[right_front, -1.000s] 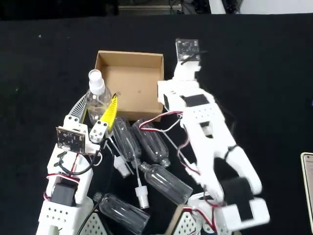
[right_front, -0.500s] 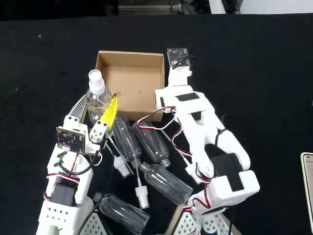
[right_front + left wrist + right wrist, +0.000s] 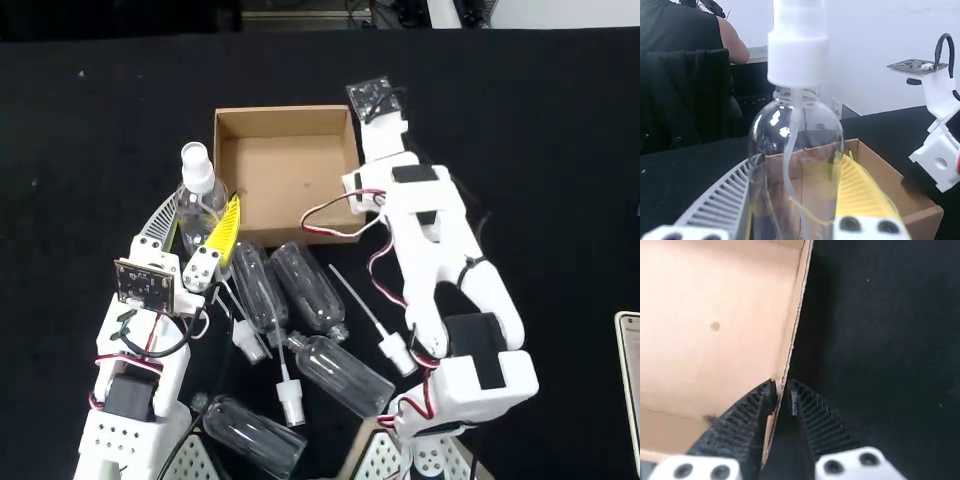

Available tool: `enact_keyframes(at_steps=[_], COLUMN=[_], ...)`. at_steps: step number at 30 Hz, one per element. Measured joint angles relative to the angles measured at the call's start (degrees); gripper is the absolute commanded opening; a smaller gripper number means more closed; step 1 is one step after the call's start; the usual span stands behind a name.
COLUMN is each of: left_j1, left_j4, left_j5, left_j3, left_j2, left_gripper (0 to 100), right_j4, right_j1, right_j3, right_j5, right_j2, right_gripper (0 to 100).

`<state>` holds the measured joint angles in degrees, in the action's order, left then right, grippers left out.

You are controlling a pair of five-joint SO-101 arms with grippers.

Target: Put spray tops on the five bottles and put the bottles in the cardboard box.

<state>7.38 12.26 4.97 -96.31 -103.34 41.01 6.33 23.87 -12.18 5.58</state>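
**One hand carries a capped bottle, the other pulls the box**

The left hand [image 3: 205, 208] is clamped around the capped bottle [image 3: 796, 145]. It holds the bottle upright just left of the cardboard box [image 3: 285, 180], probably so it can go in top-up. The right hand [image 3: 782, 390] pinches the box's right wall, one finger inside and one outside, pulling the box to the right. The box sits at upper centre of the high view. Below it, four more bottles [image 3: 310, 288] lie on their sides on the counter [image 3: 540, 150], with loose spray tops [image 3: 397, 352] among them, waiting to be fitted.
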Motion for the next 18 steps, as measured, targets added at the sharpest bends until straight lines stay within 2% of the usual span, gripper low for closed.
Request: enact_keyframes(at_steps=[11,18], left_j1=[0.0,0.0], left_j4=[0.0,0.0], left_j5=[0.0,0.0], left_j3=[0.0,0.0], left_j2=[0.0,0.0], left_gripper=[4,4], right_j4=[0.0,-2.99], right_j1=[0.0,0.26], right_j3=[1.49,10.55], right_j5=[-3.96,-6.07], right_j2=[0.0,-5.54], right_gripper=[1.0,1.0])
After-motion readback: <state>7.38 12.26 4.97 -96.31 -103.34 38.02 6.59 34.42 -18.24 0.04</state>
